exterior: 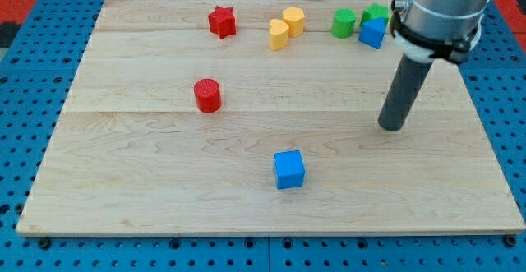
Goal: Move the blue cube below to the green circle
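Blocks, placed against the blue cube (289, 170) low on the wooden board (123, 182): red cylinder (207, 95) up-left, red star (222, 21) farther up, green circle (343, 23) far up-right, my tip (392, 126) up-right, well apart, touching nothing; it is a bare rod holding nothing.

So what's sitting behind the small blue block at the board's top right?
Behind the small blue block a green block shows, touching or nearly so; its shape is unclear. The arm housing covers what lies to their right. My tip is moving lower down over the wooden board, apart from both.
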### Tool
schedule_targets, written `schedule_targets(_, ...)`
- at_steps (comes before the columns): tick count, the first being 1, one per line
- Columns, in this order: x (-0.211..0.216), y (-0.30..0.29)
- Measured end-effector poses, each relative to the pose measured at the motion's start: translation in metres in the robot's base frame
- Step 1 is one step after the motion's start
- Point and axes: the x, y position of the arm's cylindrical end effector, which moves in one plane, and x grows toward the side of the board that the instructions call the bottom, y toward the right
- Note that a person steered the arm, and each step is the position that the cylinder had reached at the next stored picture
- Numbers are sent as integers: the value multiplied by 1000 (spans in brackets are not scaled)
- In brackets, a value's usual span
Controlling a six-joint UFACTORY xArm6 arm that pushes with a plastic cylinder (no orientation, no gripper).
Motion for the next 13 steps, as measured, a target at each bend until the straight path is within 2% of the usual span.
schedule_targets(1, 73, -24)
schedule_targets(2, 75, -100)
schedule_targets(3, 117, -126)
schedule_targets(4, 79, -180)
schedule_targets(5, 29, -190)
schedule_targets(6, 8, -164)
schedule_targets(8, 62, -151)
schedule_targets(9, 44, -111)
schedule_targets(10, -32, -81)
schedule_targets(11, -77, -72)
schedule_targets(12, -50, -63)
schedule_targets(13, -50, -105)
